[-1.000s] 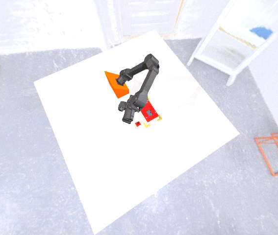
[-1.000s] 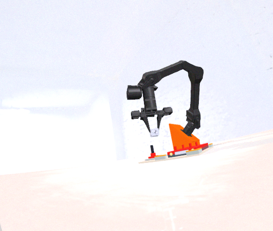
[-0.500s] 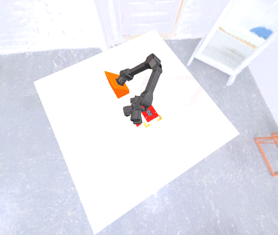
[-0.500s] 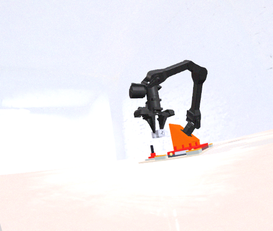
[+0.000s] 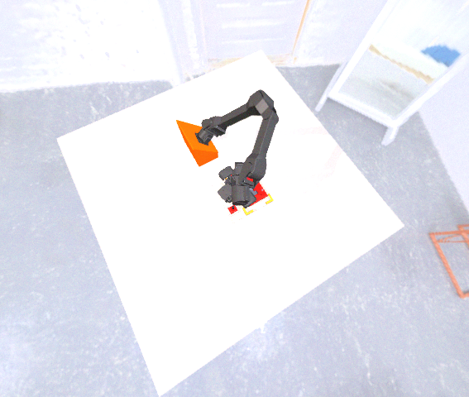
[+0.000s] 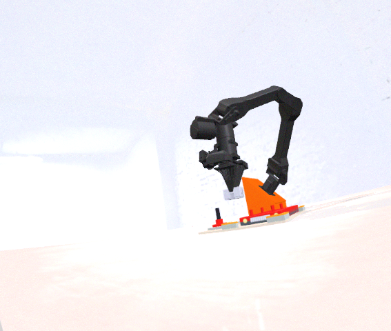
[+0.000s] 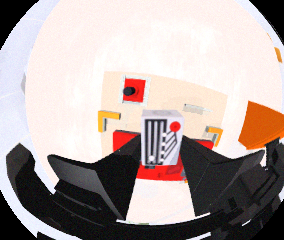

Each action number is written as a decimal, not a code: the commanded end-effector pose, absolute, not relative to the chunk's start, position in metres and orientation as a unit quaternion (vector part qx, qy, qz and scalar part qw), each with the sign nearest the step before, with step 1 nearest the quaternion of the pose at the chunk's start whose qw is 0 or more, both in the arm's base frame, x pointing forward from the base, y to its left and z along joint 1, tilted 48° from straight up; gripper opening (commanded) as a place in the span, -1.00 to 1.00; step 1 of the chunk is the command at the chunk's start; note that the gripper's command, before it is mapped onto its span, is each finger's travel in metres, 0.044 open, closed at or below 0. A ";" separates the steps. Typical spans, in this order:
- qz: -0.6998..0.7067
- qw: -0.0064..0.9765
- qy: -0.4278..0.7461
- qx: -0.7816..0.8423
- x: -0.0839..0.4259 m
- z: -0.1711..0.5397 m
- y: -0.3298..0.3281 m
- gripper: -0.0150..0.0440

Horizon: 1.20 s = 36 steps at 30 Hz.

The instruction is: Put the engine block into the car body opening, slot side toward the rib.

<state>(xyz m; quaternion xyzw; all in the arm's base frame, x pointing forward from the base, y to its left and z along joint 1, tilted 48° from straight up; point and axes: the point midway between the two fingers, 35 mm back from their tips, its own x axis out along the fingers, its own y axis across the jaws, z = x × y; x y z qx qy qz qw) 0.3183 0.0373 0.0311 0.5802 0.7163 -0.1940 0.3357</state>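
Note:
The light grey engine block [image 6: 237, 194] [image 7: 154, 114] is pinched between the two black fingers. My gripper [image 7: 161, 139] is shut on it and holds it in the air above the board, with a face of dark slots and a red dot toward the wrist camera. The red car body [image 5: 261, 194] [image 6: 293, 209] [image 7: 124, 139] lies low on the board, below and partly behind the block in the wrist view. The block and fingers cover its middle there, so the opening and the rib cannot be made out. In the top view the arm hides the block and the fingertips.
Yellow corner brackets [image 5: 248, 212] [image 7: 102, 121] stand around the car body on the beige board [image 7: 113, 82]. A small red piece [image 5: 231, 210] [image 6: 218, 222] [image 7: 139, 86] with an upright black post stands nearby. The orange wedge [image 5: 203, 157] [image 6: 254, 196] [image 7: 266, 126] carries the arm's base.

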 end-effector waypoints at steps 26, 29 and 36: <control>0.178 0.563 0.721 0.363 0.320 0.062 0.096 -0.49; 0.217 0.579 0.711 0.335 0.320 0.065 0.102 -0.49; 0.305 0.611 0.680 0.265 0.316 0.072 0.116 -0.49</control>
